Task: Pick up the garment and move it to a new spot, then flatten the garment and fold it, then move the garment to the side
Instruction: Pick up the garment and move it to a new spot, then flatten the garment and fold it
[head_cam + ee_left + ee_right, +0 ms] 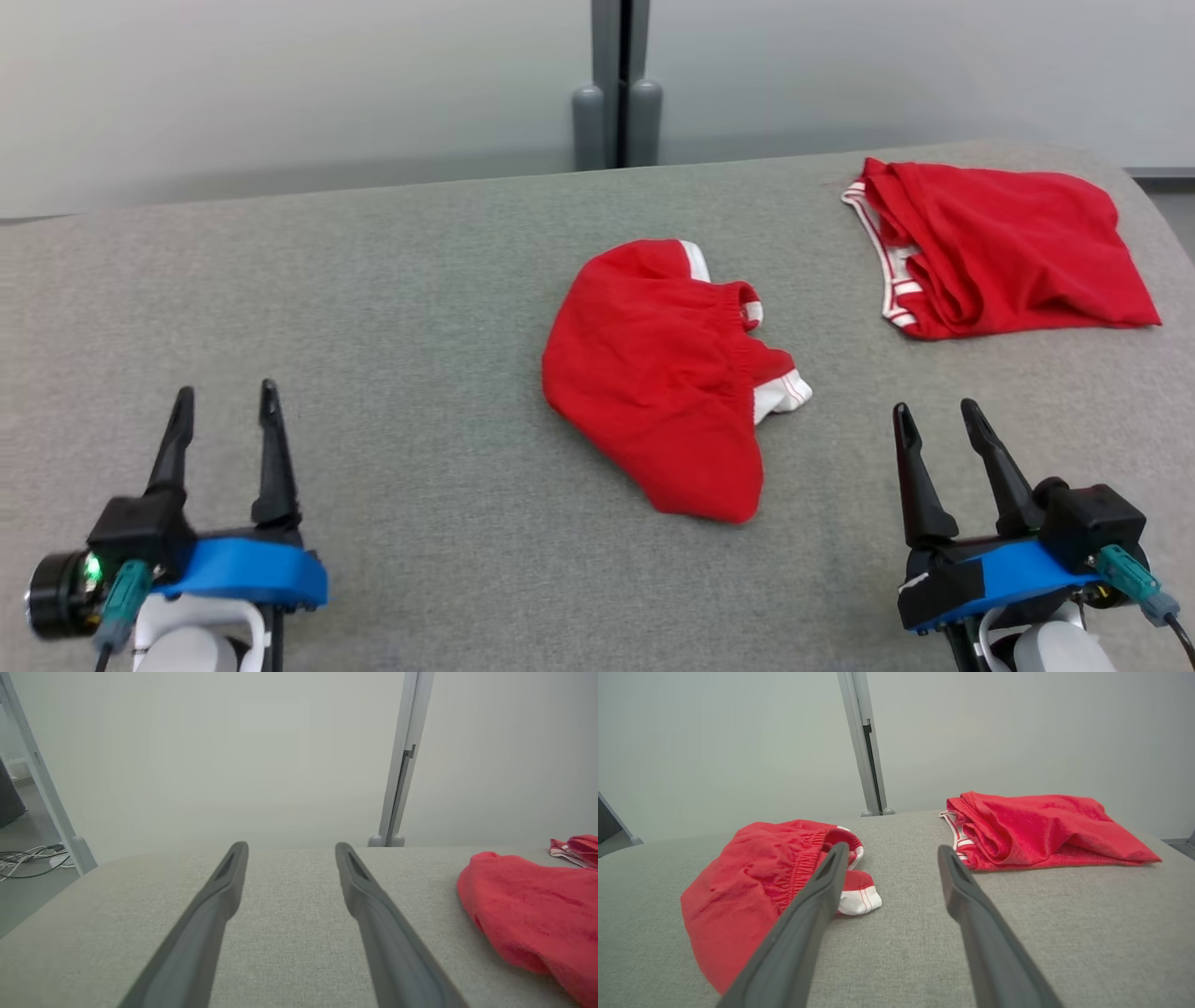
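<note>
Left gripper point(228, 390), right gripper point(934, 408) — both wide, empty. For the crumpled shorts point(653, 383), I'd pinch the waistband point(736, 336).

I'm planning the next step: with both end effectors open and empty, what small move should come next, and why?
Probably reach the right end effector toward the white-trimmed hem of the crumpled red shorts, the part nearest it. They lie bunched and untouched mid-table, while the folded red garment sits far right; the left end effector stands farther off.

garment point(658, 373) | red shorts, white trim | crumpled heap | lying centre
</note>
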### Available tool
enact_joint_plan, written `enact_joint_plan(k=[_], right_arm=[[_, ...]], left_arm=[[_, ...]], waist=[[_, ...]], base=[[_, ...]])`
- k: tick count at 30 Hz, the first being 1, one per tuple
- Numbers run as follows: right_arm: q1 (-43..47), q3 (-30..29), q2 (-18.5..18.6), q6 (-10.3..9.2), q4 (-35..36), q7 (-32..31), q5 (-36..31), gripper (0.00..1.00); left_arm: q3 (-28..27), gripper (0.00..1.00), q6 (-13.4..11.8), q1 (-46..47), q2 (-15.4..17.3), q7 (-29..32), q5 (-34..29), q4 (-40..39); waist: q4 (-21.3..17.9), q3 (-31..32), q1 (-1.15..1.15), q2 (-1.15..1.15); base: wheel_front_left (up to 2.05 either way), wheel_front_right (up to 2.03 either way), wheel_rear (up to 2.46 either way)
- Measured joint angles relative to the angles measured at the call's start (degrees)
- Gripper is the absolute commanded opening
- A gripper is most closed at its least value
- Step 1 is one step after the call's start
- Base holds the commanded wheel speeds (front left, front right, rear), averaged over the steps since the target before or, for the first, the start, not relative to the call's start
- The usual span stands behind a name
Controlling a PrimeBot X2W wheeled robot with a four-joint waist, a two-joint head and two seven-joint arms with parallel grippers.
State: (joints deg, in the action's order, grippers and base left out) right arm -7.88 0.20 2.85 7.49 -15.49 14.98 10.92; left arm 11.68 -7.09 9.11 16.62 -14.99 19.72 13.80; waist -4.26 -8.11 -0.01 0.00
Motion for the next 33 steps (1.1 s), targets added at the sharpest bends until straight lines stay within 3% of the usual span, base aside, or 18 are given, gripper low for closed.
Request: enact_joint_plan(k=[10,33], right_arm=[[1.3,-0.7,0.0,0.00,-0.5,0.0,-0.8,1.00],[3.4,0.0,0.0,0.00,-1.9,0.0,-0.8,1.00]], left_arm=[[-5.5,1.00,-1.0,-8.5,-2.0,0.0,-2.3,-6.0],[-9.4,1.00,2.9,-11.2,-4.7,0.0,-4.7,-3.9]], waist=[[3.4,1.4,0.00,0.00],[3.6,2.7,0.00,0.00]], base=[[0.00,0.00,0.00],[0.00,0.00,0.00]])
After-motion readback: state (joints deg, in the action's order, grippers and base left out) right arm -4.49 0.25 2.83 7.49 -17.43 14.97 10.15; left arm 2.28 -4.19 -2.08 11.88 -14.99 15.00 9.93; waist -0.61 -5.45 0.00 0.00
